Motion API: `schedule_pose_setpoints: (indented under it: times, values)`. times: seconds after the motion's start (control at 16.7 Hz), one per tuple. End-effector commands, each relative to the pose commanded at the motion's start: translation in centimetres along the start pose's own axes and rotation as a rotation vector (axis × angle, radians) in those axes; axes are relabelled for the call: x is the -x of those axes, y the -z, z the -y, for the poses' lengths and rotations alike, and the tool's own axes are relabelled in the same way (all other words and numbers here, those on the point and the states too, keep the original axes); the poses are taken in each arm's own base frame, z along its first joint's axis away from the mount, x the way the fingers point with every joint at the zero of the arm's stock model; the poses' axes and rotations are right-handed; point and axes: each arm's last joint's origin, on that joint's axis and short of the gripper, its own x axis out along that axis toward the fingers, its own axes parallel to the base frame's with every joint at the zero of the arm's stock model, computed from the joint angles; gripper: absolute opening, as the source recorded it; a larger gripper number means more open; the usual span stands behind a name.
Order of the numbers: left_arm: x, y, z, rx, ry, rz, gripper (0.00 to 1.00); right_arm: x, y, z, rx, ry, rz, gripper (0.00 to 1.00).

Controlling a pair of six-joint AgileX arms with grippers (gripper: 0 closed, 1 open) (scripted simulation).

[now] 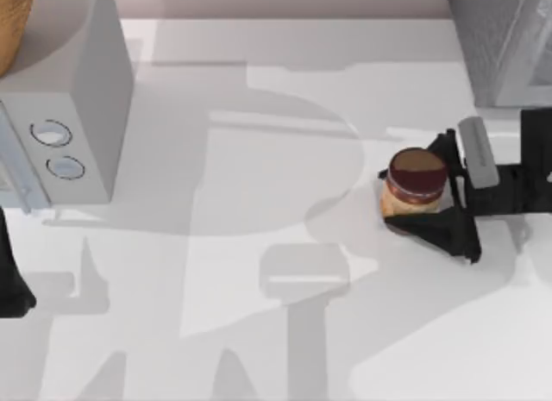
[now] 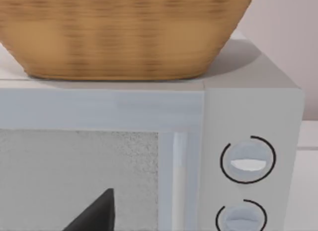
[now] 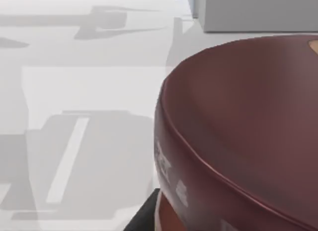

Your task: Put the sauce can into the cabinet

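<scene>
The sauce can (image 1: 417, 182), a squat jar with a dark maroon lid and an orange-yellow label, stands on the table at the right. My right gripper (image 1: 392, 200) reaches in from the right edge, and its black fingers press on both sides of the can, shut on it. Close up in the right wrist view, the maroon lid of the sauce can (image 3: 238, 131) looms large. The cabinet (image 1: 509, 39), a speckled grey box, stands at the back right, just behind the gripper, and its grey base (image 3: 258, 12) appears beyond the can. My left arm is parked at the left edge (image 1: 10, 280).
A white box with two round dials (image 1: 69, 99) stands at the back left, with a woven basket (image 1: 10, 21) on top of it. The left wrist view faces that white box (image 2: 248, 107) and the basket (image 2: 124, 37) from close range. Bare white table lies between the two arms.
</scene>
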Motion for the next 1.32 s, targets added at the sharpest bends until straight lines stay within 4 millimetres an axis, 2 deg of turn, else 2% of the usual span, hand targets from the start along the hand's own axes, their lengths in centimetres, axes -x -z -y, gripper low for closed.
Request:
schedule_pose_setpoints:
  times: [0.24, 0.36, 0.54, 0.72, 1.02, 1.14, 1.32]
  values:
    - [0.0, 0.0, 0.0, 0.000, 0.000, 0.000, 1.00, 0.1, 0.0, 0.0, -0.004, 0.003, 0.000, 0.00]
    - [0.0, 0.0, 0.0, 0.000, 0.000, 0.000, 1.00, 0.1, -0.9, 0.2, -0.007, -0.003, 0.003, 0.00]
    - [0.0, 0.0, 0.0, 0.000, 0.000, 0.000, 1.00, 0.4, -3.8, 0.6, -0.012, -0.004, 0.005, 0.00]
    - [0.0, 0.0, 0.0, 0.000, 0.000, 0.000, 1.00, 1.1, -7.7, 0.8, -0.021, 0.004, 0.002, 0.00]
    - [0.0, 0.0, 0.0, 0.000, 0.000, 0.000, 1.00, 1.6, -13.8, 0.2, -0.011, 0.005, 0.000, 0.00]
    - [0.0, 0.0, 0.0, 0.000, 0.000, 0.000, 1.00, 1.6, -14.8, 0.0, -0.003, 0.004, 0.000, 0.00]
    - [0.0, 0.0, 0.0, 0.000, 0.000, 0.000, 1.00, 1.6, -14.9, 0.0, -0.003, 0.004, 0.000, 0.00]
